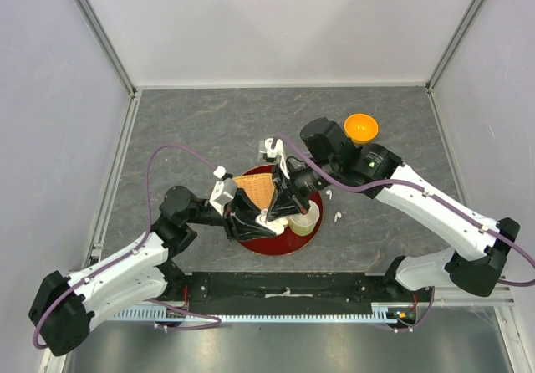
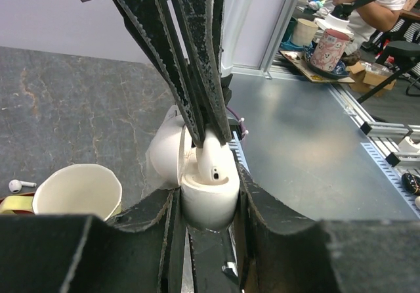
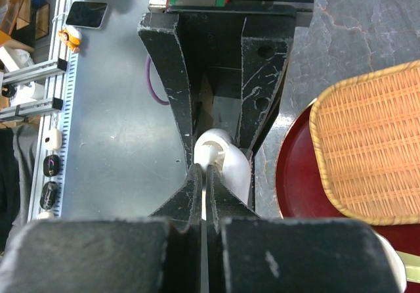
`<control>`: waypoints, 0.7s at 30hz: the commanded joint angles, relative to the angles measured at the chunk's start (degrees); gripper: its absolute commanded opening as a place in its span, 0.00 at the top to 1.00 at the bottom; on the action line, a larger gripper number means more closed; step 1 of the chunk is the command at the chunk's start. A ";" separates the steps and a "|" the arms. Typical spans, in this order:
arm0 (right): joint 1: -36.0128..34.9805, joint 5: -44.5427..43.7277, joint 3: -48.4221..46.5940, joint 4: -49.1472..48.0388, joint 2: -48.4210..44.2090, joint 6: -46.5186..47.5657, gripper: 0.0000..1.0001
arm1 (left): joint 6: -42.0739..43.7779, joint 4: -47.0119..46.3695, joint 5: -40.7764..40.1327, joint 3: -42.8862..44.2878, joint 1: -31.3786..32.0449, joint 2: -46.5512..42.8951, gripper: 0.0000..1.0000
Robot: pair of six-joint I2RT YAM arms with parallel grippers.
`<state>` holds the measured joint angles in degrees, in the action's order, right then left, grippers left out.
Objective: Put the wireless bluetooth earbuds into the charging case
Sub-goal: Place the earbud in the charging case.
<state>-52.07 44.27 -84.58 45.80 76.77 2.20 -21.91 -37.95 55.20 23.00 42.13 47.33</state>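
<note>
The left gripper (image 2: 209, 209) is clamping the charging case (image 2: 207, 198) between its jaws at the bottom centre of the left wrist view, with the lid hanging open to the left. The right gripper (image 2: 210, 134) is reaching down from the top of that frame, its jaws pinched together on an earbud (image 2: 213, 165) whose lower part is sitting in the case's mouth.

From where I'm standing, this looks like the seating step. To do it well, the right arm should be pressing straight down along the socket rather than at a slant, and letting go only once the bud is sitting flush. The left jaws should be gripping firmly so the case isn't twisting under the push. Whether the stem is lined up with its well, I cannot tell.

A second earbud (image 2: 20, 186) is lying at the left edge, beside the cream cup (image 2: 79, 189).
</note>
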 commanded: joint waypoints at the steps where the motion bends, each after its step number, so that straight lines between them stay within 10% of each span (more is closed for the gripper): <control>1: -0.48 -0.41 -2.17 -2.47 1.10 0.62 1.00 | -2.17 -3.88 2.20 2.04 0.23 0.13 0.98; 15: -2.24 -5.86 -1.12 -1.24 1.97 -0.44 0.98 | 1.08 -4.41 -1.32 1.26 0.23 -1.71 0.98; 21: -2.59 -8.14 -2.17 -1.06 2.42 -0.70 0.82 | 2.22 -4.06 -3.52 0.64 0.23 -3.12 0.98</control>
<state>-54.28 40.12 -84.84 45.25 77.87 1.13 -21.93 -37.21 53.58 22.76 42.13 46.39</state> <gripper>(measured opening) 0.156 0.362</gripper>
